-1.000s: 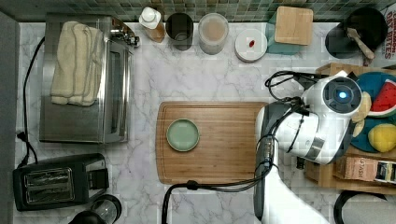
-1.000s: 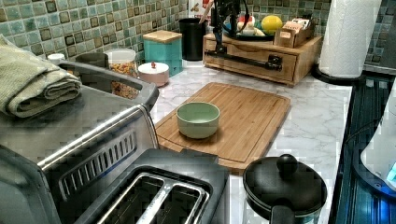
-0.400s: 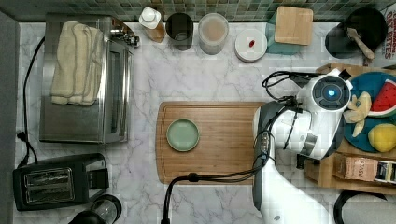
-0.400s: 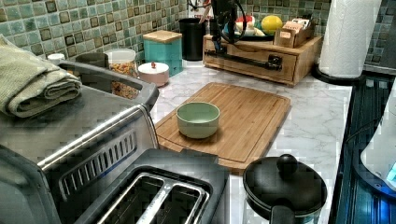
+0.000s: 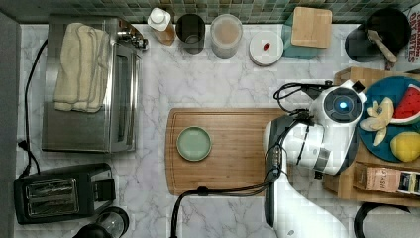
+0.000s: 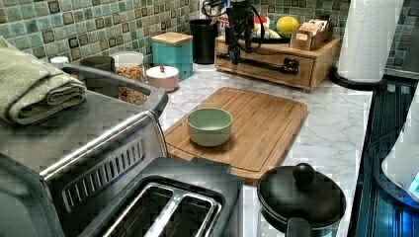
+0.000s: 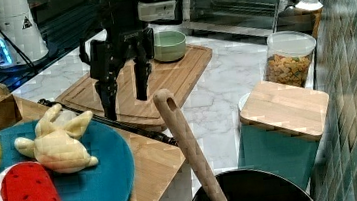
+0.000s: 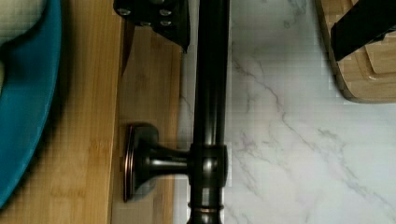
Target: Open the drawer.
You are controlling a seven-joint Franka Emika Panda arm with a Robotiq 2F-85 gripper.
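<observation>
The drawer (image 6: 301, 74) is the light-wood front of the wooden box unit, and it sits flush and closed. Its long black bar handle (image 6: 264, 64) runs across the front. My gripper (image 7: 124, 93) hangs open over the handle (image 7: 134, 128) near one end. In the wrist view the bar (image 8: 210, 93) runs between my two fingers (image 8: 154, 18), one on the box side and one on the counter side, neither touching it. A handle mount (image 8: 140, 163) sits just past the fingers. In the top view my arm (image 5: 322, 144) covers the unit's front edge.
A cutting board (image 5: 237, 153) with a green bowl (image 5: 194, 143) lies right beside the unit. A blue plate (image 5: 381, 148) of toy fruit sits on the unit's top. A teal canister with a wooden lid (image 5: 309, 27), a black utensil pot (image 5: 376, 39) and a paper towel roll (image 6: 368, 39) stand near.
My gripper has come down toward the handle in the left view, and the arm's head has shifted slightly toward the top view's left. The drawer has not moved.
</observation>
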